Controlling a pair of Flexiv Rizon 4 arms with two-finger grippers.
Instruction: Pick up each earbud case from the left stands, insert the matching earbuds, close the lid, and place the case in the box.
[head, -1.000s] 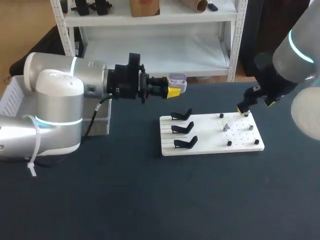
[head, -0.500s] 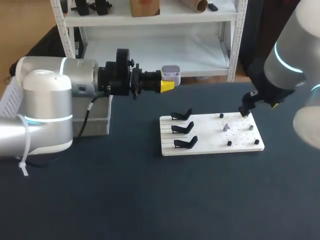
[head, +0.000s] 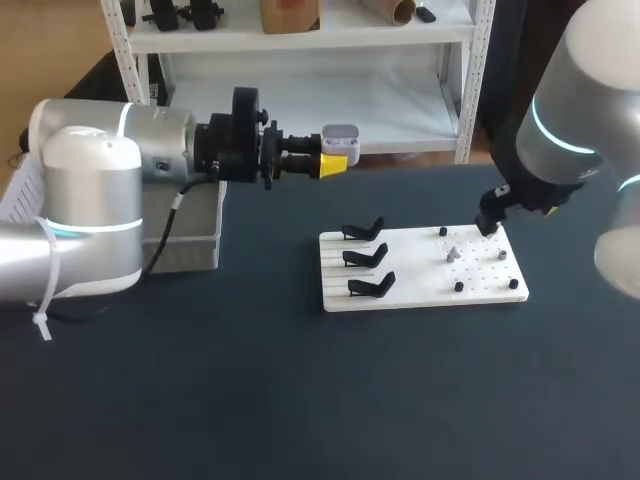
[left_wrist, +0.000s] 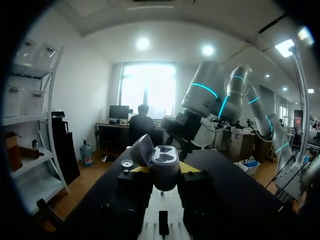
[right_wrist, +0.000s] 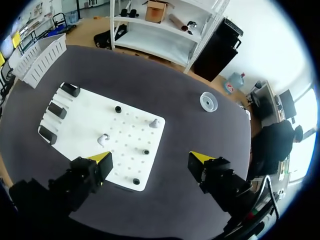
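Table (head: 300, 400), dark. Left arm (head: 100, 200), held level over its far left. Box (head: 200, 245) under that arm, near for the drop. White board (head: 420, 290) at centre. Right gripper (right_wrist: 150, 160) hung over the board's far corner, empty, probably to fetch an earbud (right_wrist: 103, 139). Three black stands (head: 365, 257), bare. Left gripper (head: 335, 166) clamped on the case (head: 341, 137), raised clear, seemingly for loading. The left wrist view showed the lid (left_wrist: 142, 149) up. The right wrist view showed the right gripper's fingers spread.
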